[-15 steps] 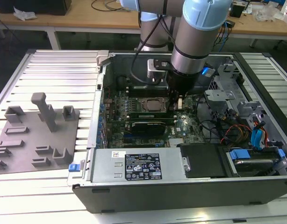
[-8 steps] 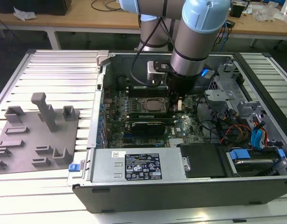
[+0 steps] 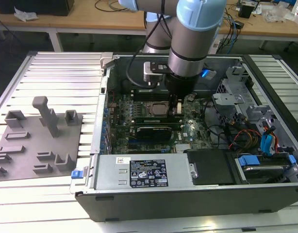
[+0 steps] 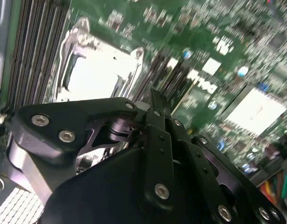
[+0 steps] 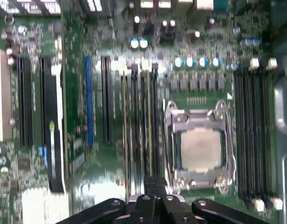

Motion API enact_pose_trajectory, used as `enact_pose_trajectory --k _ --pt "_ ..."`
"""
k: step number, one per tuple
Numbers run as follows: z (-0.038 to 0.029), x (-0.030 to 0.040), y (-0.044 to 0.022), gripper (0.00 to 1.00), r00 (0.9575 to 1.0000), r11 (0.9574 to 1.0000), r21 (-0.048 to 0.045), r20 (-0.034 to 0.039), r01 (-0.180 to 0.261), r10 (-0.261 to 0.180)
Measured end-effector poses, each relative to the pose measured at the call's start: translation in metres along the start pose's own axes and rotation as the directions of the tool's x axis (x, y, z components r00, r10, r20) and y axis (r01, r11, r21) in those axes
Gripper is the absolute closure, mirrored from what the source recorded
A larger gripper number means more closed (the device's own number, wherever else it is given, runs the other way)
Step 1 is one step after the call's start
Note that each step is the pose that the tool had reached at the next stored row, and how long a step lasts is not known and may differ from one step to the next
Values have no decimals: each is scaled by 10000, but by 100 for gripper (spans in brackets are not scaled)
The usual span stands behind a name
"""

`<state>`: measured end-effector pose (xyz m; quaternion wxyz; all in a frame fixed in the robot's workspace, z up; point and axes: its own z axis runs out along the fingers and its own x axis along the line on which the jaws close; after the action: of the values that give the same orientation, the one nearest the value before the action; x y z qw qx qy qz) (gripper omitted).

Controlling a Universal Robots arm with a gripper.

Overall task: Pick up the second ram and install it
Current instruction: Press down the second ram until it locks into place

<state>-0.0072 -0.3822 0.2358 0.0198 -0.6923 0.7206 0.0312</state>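
Observation:
Two thin green sticks stand in the black slots beside the square processor socket [image 5: 199,147]. The one nearer the socket is the second ram [image 5: 147,126], seated along its slot. My gripper [image 5: 153,183] hangs just over that stick's near end with its black fingers [image 4: 155,109] drawn shut. I see nothing between the tips, and I cannot tell whether they touch the stick. In the exterior view my gripper [image 3: 176,110] reaches down into the open computer case, right beside the processor socket [image 3: 155,108].
The grey power supply [image 3: 144,171] spans the case's near side. Drive cages and cable bundles [image 3: 251,131] crowd the exterior view's right. A black card [image 3: 151,131] lies below the socket. A grey parts fixture [image 3: 37,138] with an upright post sits outside the case on the exterior view's left.

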Motion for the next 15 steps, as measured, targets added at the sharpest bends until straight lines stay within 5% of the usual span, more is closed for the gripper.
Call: enact_pose_trajectory --k 5,8,15 --pt "6 12 303 89 10000 10000 55 2 6 -6" --pt "27 25 593 89 10000 9999 106 4 8 -8" --pt "89 33 644 89 10000 9999 102 -1 9 -9"
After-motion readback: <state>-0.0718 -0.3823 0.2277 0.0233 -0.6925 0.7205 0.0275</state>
